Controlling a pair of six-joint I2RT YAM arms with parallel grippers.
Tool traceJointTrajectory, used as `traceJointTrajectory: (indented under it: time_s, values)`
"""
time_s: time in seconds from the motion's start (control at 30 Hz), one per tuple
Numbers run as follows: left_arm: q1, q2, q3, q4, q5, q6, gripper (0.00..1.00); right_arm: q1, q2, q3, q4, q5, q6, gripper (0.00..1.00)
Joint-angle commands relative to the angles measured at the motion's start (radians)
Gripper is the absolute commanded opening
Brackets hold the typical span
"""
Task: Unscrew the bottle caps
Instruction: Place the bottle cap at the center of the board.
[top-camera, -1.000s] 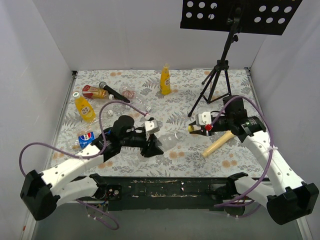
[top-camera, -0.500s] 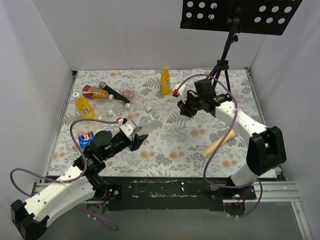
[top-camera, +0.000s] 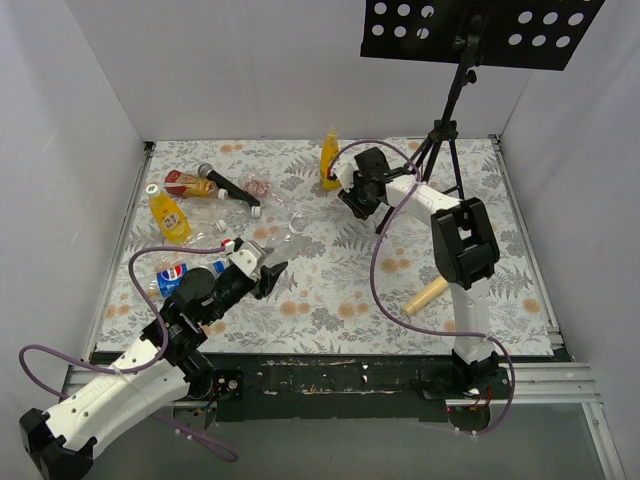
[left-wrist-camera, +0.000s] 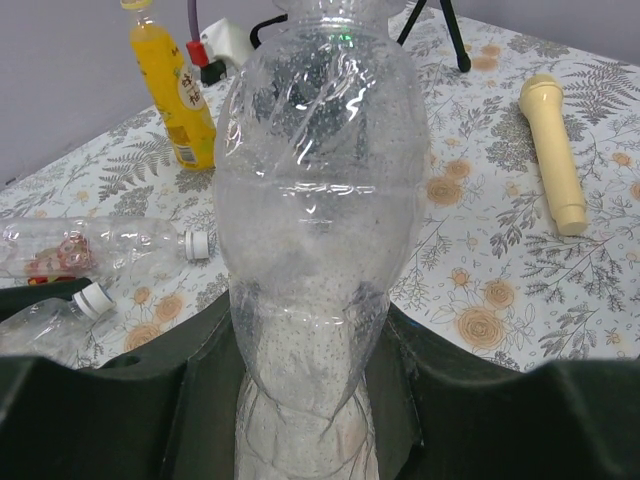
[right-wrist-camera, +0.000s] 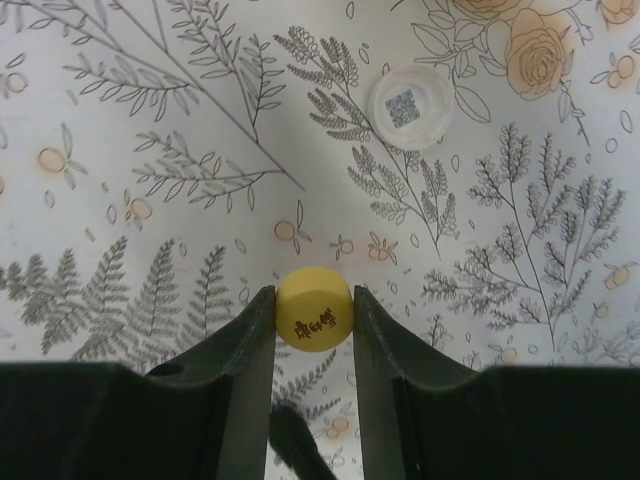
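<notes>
Top external view: the left tool (top-camera: 262, 272) is clamped on a clear bottle (top-camera: 283, 236) near the front-left part of the floral surface (top-camera: 330, 300), well short of the music stand's tripod (top-camera: 432, 160). The left wrist view shows that clear bottle (left-wrist-camera: 318, 200) gripped around its lower body, its neck pointing away from the camera toward the tripod; whether it still carries a cap cannot be told.

The right tool (top-camera: 350, 197) sits just left of the tripod's feet. In the right wrist view its jaws are closed on a small yellow cap (right-wrist-camera: 314, 309), with a loose white cap (right-wrist-camera: 413, 107) lying flat on the surface beyond it.

An upright orange bottle (top-camera: 330, 160) stands left of the tripod, beside the right tool. Far to the tripod's left lie a black microphone (top-camera: 227, 184), another orange bottle (top-camera: 168, 214), a red-labelled bottle (top-camera: 190, 184) and a blue-labelled bottle (top-camera: 175, 275). A tan cone-shaped stick (top-camera: 433, 291) lies on the surface in front of the tripod.
</notes>
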Motion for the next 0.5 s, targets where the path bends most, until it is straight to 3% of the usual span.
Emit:
traceJointTrajectory:
  time_s: [0.0,0.27,0.47]
  values:
    - [0.006,-0.004,-0.006,0.035,-0.007,0.015,0.17,0.001,0.074,0.133,-0.053,0.057,0.032,0.19]
    - [0.004,0.002,-0.004,0.033,0.03,0.017,0.17,0.001,0.109,0.173,-0.079,0.042,0.037,0.51]
    - [0.006,-0.002,-0.006,0.032,0.039,0.011,0.18,0.001,-0.022,0.075,-0.099,-0.025,0.02,0.59]
